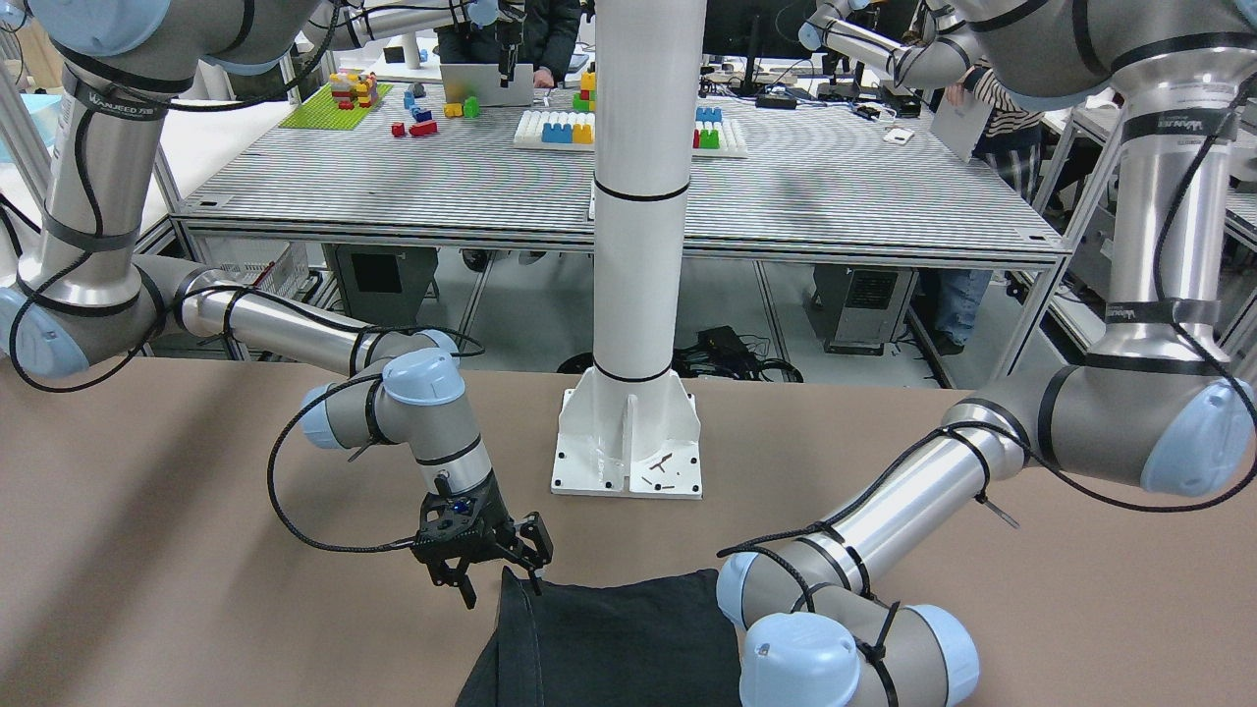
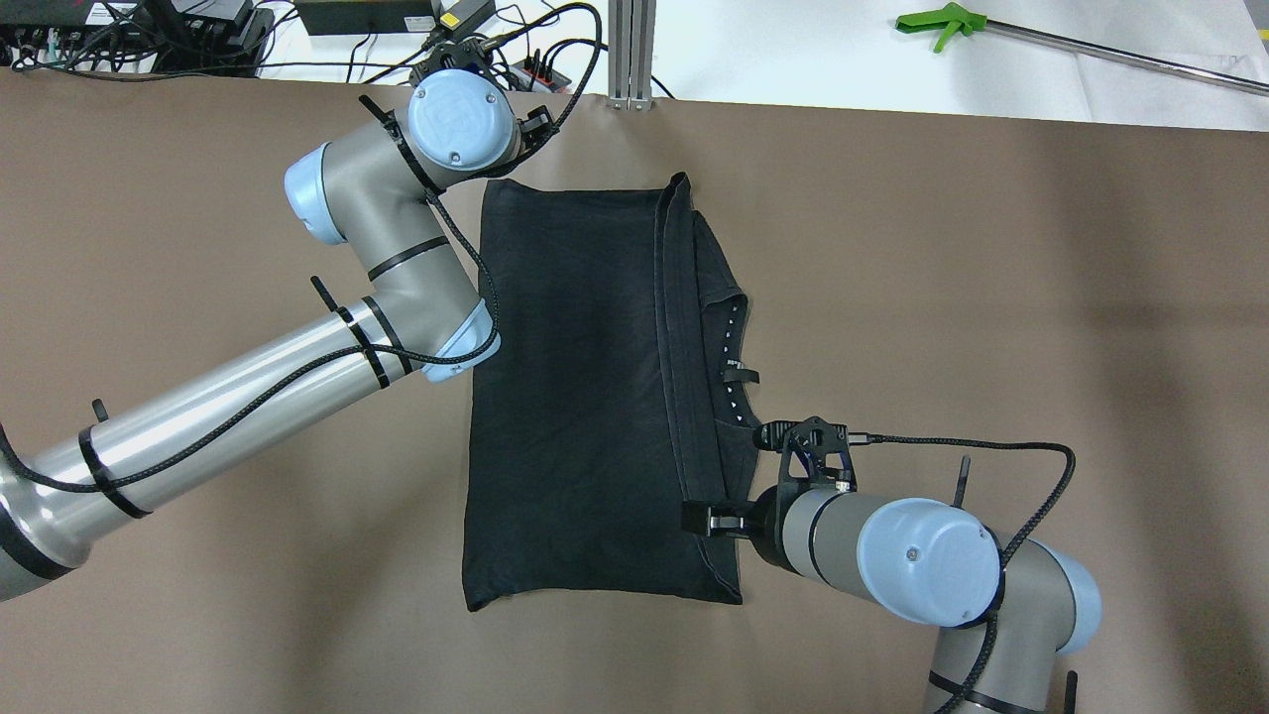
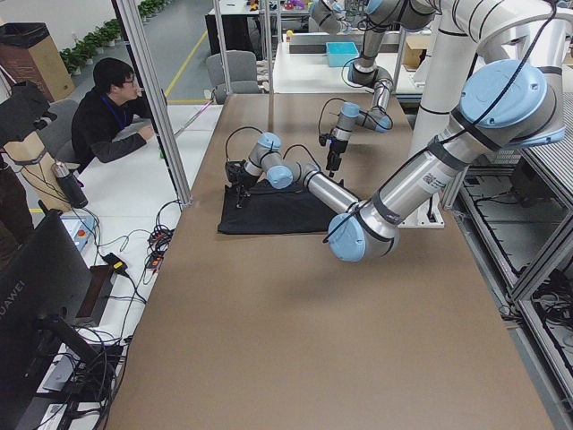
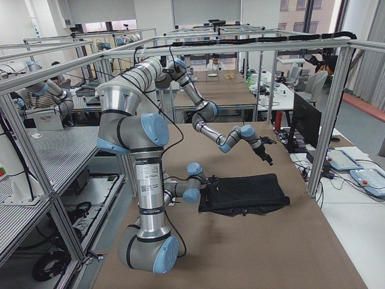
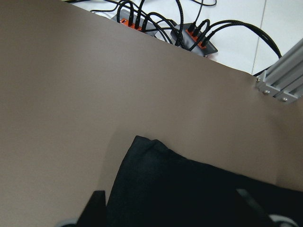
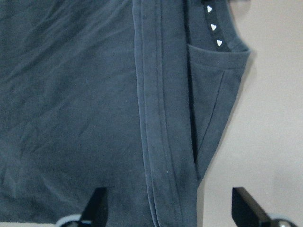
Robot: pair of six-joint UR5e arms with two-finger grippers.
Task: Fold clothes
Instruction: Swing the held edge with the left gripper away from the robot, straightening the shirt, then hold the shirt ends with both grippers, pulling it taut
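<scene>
Charcoal-black T-shirt [image 2: 575, 397] lies part-folded at the centre of the brown table [image 2: 942, 248], one side already turned over so its hem [image 6: 161, 142] runs from 12 to 6 o'clock in the overhead view, the heart-printed collar [image 2: 734, 349] peeking out at 3 o'clock; the left gripper [image 5: 171, 208] hovers over the shirt's 11 o'clock corner with jaws spread, cloth showing between them but not pinched; the right gripper [image 1: 499, 575] sits just beside the 5 o'clock corner, jaws likewise spread and holding nothing. The step in hand appears to be taking hold for the next fold; doing it well likely means biting every layer at the hem, not just the top one, and lifting both ends together so the cloth does not skew. Around the scene: a white pillar [image 1: 643, 245] on its base plate [image 1: 628, 447] at 6 o'clock, power-strip cables [image 5: 189, 35] past the table edge at 12; the left arm's elbow overhangs the shirt's 9 o'clock edge and could snag it.
</scene>
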